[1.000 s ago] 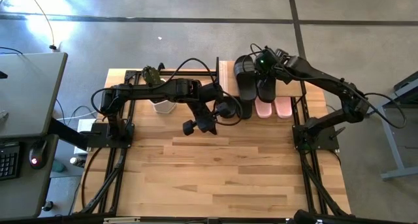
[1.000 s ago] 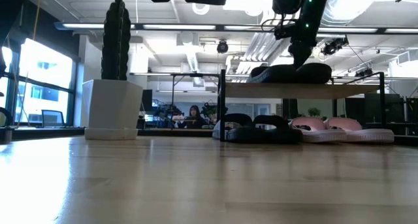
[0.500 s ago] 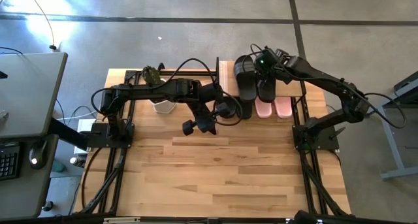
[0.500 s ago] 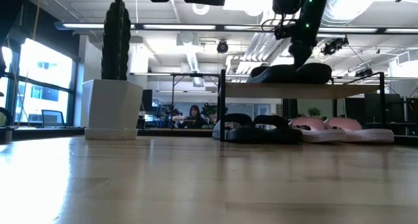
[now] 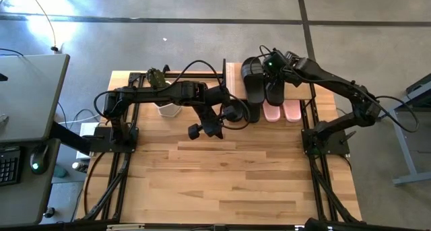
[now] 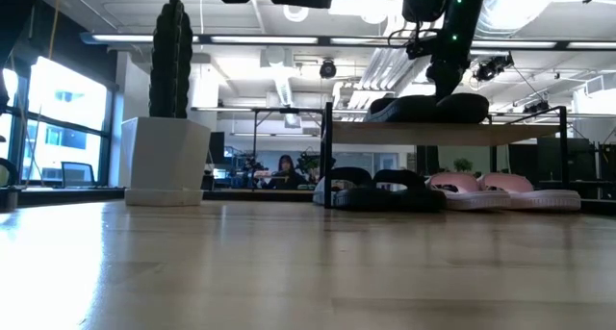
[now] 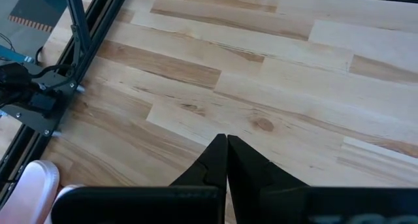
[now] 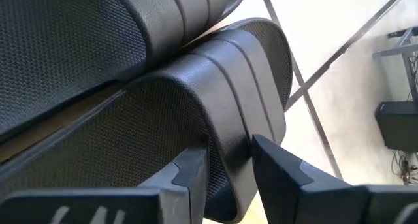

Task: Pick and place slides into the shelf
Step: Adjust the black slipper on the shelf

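Observation:
The shelf (image 5: 234, 69) stands at the table's far edge. Two black slides lie side by side on its light top board (image 6: 423, 133). My right gripper (image 5: 269, 64) is above them, part open at the right-hand black slide (image 5: 275, 89). On the lower tier sit two more black slides (image 6: 375, 188) and the two pink slides (image 5: 281, 111). My left gripper (image 5: 210, 126) hangs over the middle of the table, fingers shut (image 7: 226, 140), touching nothing. My right gripper (image 8: 228, 147) has the ribbed strap (image 8: 230, 129) of the black slide between its two open fingers, one on each face of the strap. It comes from above, pointing down (image 6: 445, 78). The slide (image 6: 464, 107) lies flat with its sole on the shelf's top board.
A white hexagonal pot with a cactus (image 5: 168, 107) stands left of the shelf, near the left arm. Black frame rails (image 7: 78, 34) run along the table's sides. The near half of the wooden table (image 5: 229, 184) is bare boards. A person sits far off in the room (image 6: 286, 168).

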Robot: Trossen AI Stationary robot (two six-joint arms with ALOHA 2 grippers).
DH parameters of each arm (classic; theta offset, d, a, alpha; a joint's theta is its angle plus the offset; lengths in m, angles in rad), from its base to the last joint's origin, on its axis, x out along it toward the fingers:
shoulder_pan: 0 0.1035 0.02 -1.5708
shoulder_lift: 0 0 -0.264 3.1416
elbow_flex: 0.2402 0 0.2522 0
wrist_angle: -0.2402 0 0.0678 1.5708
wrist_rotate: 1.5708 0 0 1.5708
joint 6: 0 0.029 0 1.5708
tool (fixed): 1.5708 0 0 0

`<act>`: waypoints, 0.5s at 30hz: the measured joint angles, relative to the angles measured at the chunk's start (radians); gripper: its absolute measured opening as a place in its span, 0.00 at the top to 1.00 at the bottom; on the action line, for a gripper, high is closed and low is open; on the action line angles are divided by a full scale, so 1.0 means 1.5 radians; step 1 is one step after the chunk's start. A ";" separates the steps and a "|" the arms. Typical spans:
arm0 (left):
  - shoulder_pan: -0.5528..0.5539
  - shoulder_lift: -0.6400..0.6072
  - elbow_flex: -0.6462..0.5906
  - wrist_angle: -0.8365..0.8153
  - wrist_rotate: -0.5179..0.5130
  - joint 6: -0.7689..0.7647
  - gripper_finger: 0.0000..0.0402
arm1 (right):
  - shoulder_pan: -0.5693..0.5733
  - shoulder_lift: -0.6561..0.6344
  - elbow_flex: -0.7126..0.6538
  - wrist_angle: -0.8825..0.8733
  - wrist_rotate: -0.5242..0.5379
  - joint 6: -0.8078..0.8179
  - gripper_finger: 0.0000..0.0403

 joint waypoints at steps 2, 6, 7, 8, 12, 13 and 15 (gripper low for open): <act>0.000 0.000 0.000 0.000 0.000 0.000 1.00 | 0.000 0.000 0.000 0.000 -0.004 0.000 0.74; 0.000 0.000 0.000 0.000 0.000 0.000 1.00 | 0.000 0.000 0.000 0.000 -0.019 0.004 0.74; 0.000 0.000 0.000 0.000 0.000 0.000 1.00 | 0.000 0.000 0.000 0.000 -0.026 0.010 0.74; 0.000 0.000 0.000 0.000 0.000 0.000 1.00 | 0.000 0.000 0.000 -0.002 -0.037 0.011 0.74; 0.000 0.000 0.000 0.000 0.000 0.000 1.00 | 0.000 -0.001 0.001 -0.006 -0.051 0.020 0.74; 0.000 0.000 0.000 0.000 0.000 0.000 1.00 | 0.000 -0.001 0.001 -0.008 -0.051 0.023 0.74; 0.000 0.000 0.000 0.000 0.000 0.000 1.00 | 0.000 -0.001 0.001 -0.007 -0.053 0.027 0.74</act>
